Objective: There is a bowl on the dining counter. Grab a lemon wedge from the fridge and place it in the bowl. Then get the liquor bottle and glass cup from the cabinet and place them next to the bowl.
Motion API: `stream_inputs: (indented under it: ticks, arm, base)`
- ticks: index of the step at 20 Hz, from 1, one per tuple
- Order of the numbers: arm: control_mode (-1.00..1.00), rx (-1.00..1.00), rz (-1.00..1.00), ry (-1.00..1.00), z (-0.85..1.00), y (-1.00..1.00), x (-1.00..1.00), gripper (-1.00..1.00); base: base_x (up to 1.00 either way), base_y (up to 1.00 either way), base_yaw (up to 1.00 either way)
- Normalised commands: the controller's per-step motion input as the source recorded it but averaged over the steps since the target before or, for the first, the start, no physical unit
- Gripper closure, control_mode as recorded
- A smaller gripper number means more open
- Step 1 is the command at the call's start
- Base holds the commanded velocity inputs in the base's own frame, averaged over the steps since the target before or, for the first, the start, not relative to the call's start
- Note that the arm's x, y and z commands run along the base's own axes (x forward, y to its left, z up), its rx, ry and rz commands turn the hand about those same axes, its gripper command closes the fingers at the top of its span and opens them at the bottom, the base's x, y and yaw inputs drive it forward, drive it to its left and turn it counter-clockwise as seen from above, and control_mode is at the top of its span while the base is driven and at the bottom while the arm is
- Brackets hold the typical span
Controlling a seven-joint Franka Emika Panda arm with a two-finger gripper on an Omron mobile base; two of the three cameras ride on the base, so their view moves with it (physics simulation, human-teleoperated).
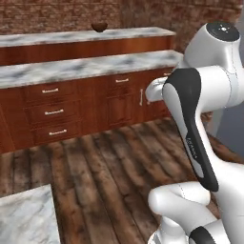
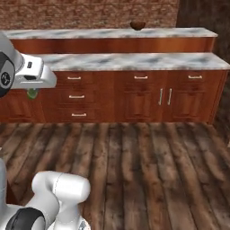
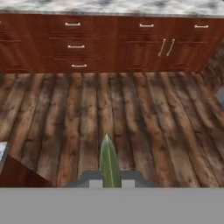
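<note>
Gripper (image 3: 109, 181): we grasp wedge (image 3: 109, 162), pinched upright for carrying | Bowl (image 2: 138, 25): on far counter (image 2: 108, 33), awaiting wedge

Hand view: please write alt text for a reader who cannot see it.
The tool is shut on a yellow-green lemon wedge, above a dark wood plank floor. Beyond stands a marble-topped counter with reddish-brown drawers and doors.

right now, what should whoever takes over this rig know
Gripper: shut on the lemon wedge, held over the wood floor.
Bowl: on the dining counter, beyond the drawer counter; looks empty from here.
Done: wedge picked up.
Left: get to the dining counter, drop the wedge in the bowl, then set the bottle and cup beside it.
</note>
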Motion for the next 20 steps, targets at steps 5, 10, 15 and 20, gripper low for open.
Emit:
stream_inputs:
  ticks: [5, 10, 15, 20]
  arm:
    - [1.0, 0.0, 0.0, 0.0, 0.0, 0.0, 0.0, 1.0]
    - [1.0, 0.0, 0.0, 0.0, 0.0, 0.0, 0.0, 1.0]
    - [1.0, 0.0, 0.0, 0.0, 0.0, 0.0, 0.0, 1.0]
    - [1.0, 0.0, 0.0, 0.0, 0.0, 0.0, 0.0, 1.0]
  base:
    - [1.0, 0.0, 0.42]
    - [1.0, 0.0, 0.45]
    - [1.0, 0.0, 0.47]
    - [1.0, 0.0, 0.48]
